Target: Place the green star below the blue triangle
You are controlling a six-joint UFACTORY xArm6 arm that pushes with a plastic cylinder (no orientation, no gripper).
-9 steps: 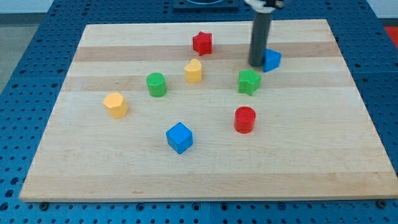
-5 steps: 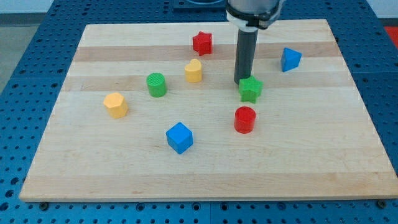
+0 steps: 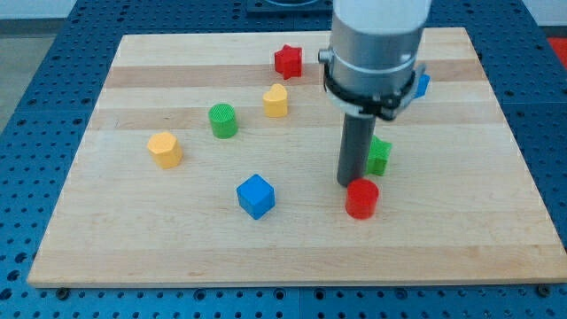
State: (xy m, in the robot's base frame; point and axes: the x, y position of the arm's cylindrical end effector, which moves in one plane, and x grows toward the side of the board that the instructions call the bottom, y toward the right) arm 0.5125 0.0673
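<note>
In the camera view, the chief risk is my tip (image 3: 346,183) catching the wrong block. It stands at the upper-left edge of the red plastic cylinder (image 3: 361,198), touching or almost touching it, so any push toward the view's right or bottom would likely shove that cylinder along instead of the target. A second risk is the green plastic star (image 3: 379,156) spinning or slipping off the rod's side if it is struck off-centre, since it sits just beside the rod's shaft and not squarely ahead of the tip.

The arm carries no gripper, only the straight dark rod, so nothing is held. The green star lies just to the right of the rod and slightly farther up the pale wooden worktop (image 3: 133,239) than the tip, partly hidden by the rod. The blue plastic triangle (image 3: 423,85) is mostly covered by the arm's grey housing, at the far right of the board; the star sits nearer than it and a little to its left, near but apart.
</note>
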